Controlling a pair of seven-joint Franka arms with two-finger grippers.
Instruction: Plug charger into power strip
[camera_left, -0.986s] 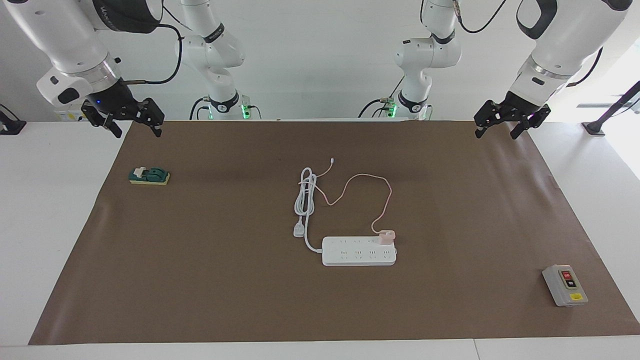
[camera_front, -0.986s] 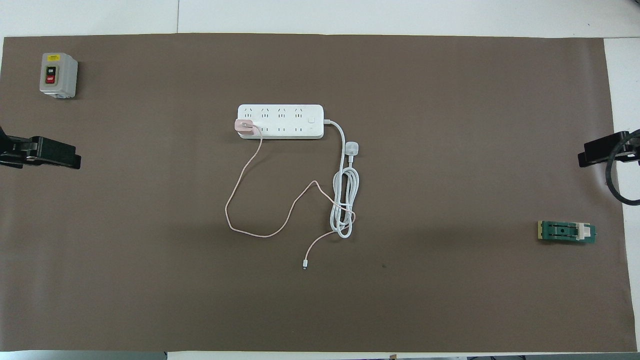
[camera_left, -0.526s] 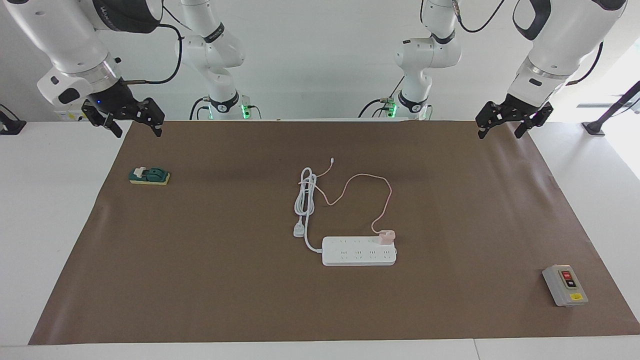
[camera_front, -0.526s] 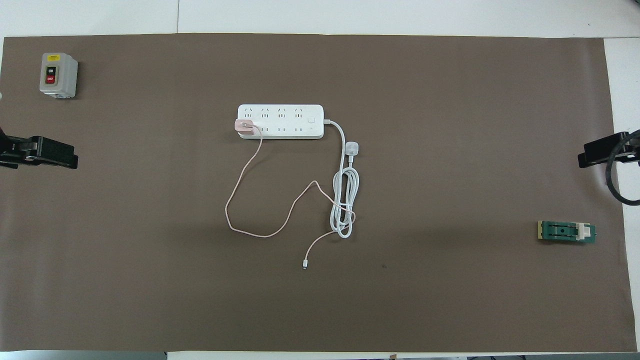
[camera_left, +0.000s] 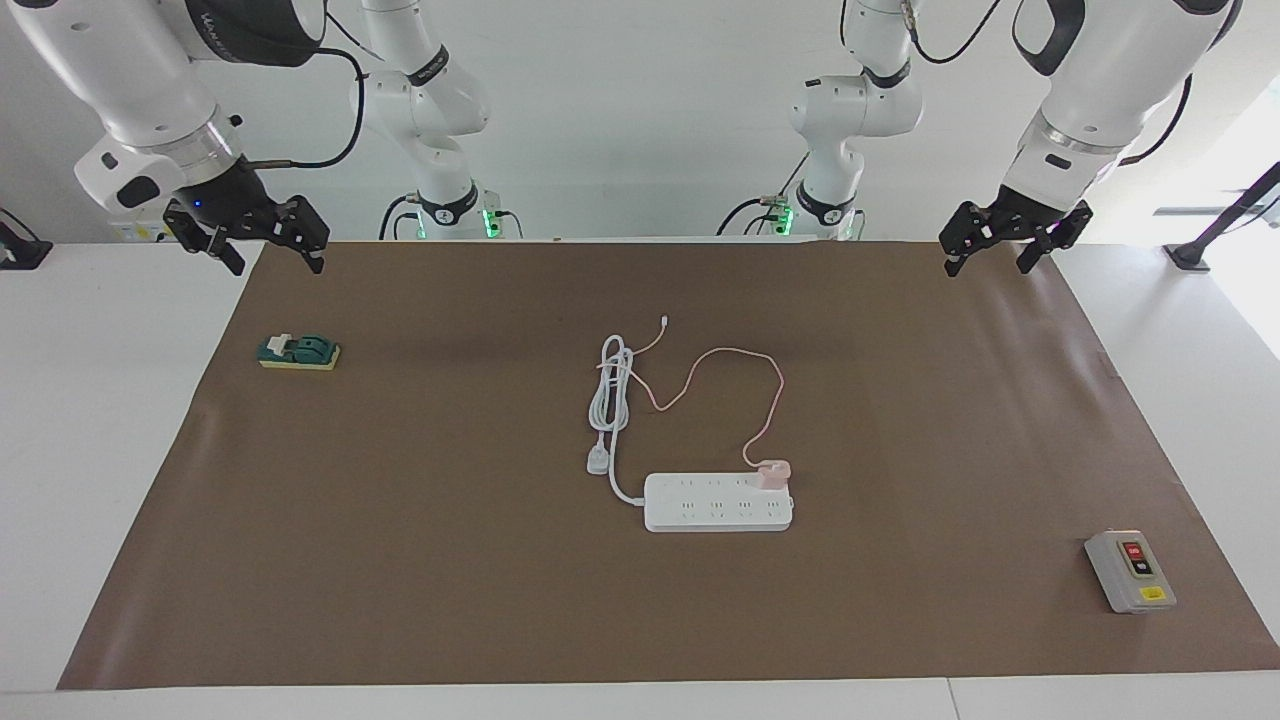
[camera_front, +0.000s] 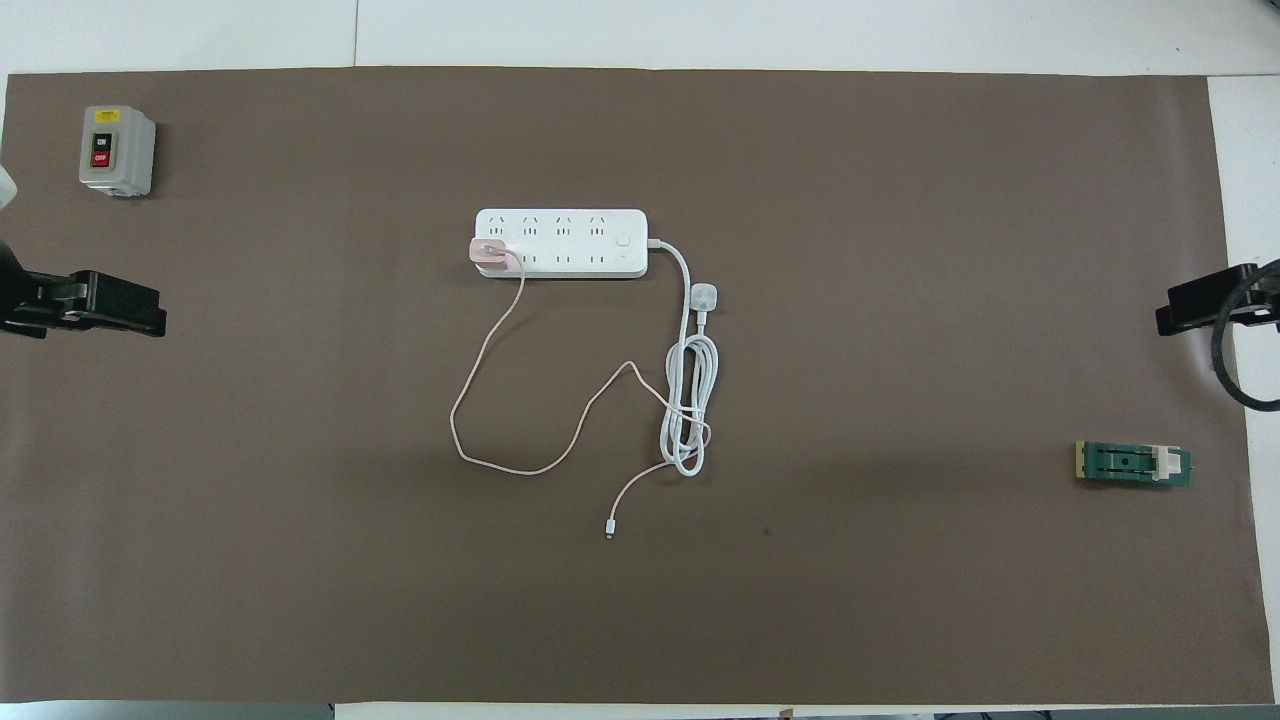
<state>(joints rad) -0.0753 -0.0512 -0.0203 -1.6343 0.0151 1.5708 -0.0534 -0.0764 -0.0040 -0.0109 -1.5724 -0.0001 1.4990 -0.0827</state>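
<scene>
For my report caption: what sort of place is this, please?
Probably a robotics lab test bench: two white arms at a table under a brown mat, with a power strip, a grey switch box and a green part laid out.

We cannot see the charger's (camera_left: 772, 473) prongs: it sits on the strip (camera_left: 718, 502) at the end toward the left arm, and whether they are fully in a socket is hidden under its body. In the overhead view the left claw (camera_front: 95, 305) is cut off by the picture's edge, so only its dark tip shows; the right claw (camera_front: 1205, 303) is cut off the same way at the other edge. The labels on the grey box's switch read ON and OFF. The cable's (camera_left: 700, 375) tip connector is too small to make out.
</scene>
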